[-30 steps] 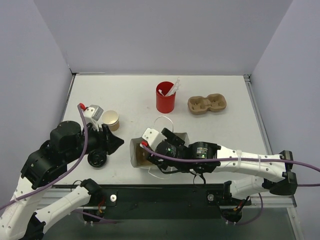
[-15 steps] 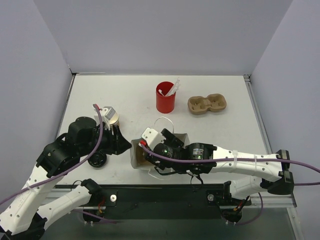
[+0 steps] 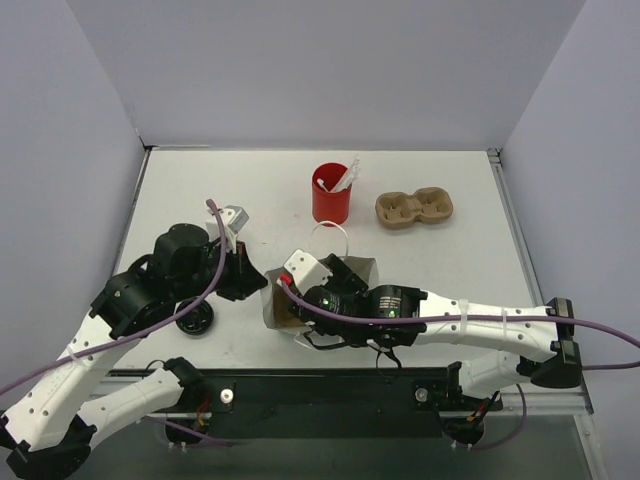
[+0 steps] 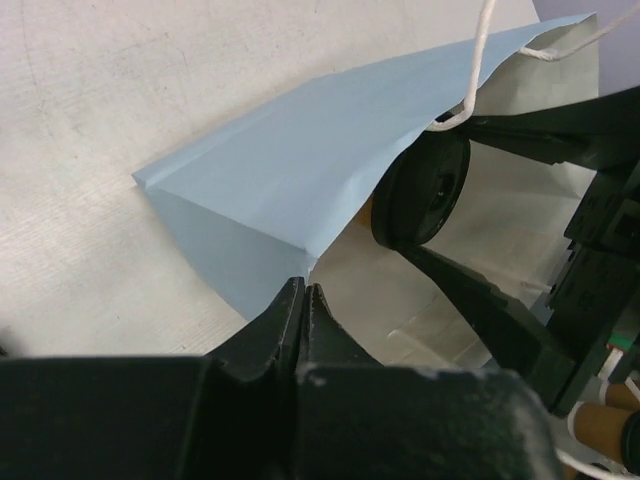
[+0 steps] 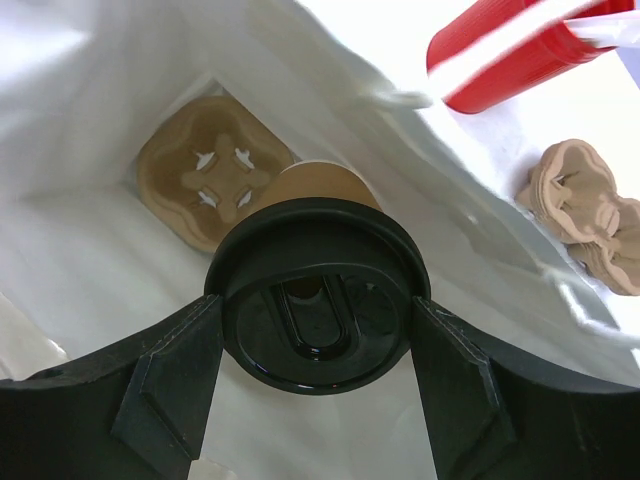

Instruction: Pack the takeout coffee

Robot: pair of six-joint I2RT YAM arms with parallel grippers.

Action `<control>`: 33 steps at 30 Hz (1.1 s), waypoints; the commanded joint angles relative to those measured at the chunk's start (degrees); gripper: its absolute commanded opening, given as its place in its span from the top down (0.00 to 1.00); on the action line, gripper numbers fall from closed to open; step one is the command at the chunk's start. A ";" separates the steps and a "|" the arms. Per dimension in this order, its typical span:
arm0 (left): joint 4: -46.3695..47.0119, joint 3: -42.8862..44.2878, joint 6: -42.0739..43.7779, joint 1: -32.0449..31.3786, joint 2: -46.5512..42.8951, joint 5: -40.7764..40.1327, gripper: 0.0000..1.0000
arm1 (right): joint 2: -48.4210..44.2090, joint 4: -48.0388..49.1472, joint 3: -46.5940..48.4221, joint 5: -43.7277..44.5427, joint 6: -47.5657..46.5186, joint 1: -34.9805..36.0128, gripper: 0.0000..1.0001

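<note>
One bag (image 4: 300,150), more than one takeout coffee (image 5: 318,300), one red cup (image 3: 331,200), two carriers (image 3: 413,208) (one carrier (image 5: 208,182) inside the bag)

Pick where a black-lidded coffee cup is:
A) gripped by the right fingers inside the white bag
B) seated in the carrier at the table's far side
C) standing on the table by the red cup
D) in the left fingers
A: the right wrist view shows the right fingers clamping a takeout coffee, with paper bag walls around it and a cup carrier beyond.

No readable text, label, brand or number anywhere: bag (image 4: 300,150), coffee lid (image 5: 318,300), red cup (image 3: 331,205), tray (image 3: 414,209) all plain
</note>
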 commanded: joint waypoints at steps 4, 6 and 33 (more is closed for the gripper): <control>10.45 5.88 11.18 -0.22 6.66 -1.55 1.00 | 0.40 -0.19 2.45 6.43 -0.85 -2.37 0.64; 13.61 5.88 13.30 -0.22 7.80 -1.46 1.00 | -0.39 -0.19 2.27 6.34 -1.91 -3.07 0.64; 12.93 -10.20 5.66 -0.57 -7.04 -0.58 0.55 | -5.23 3.77 -9.24 -0.78 -1.91 -2.20 0.65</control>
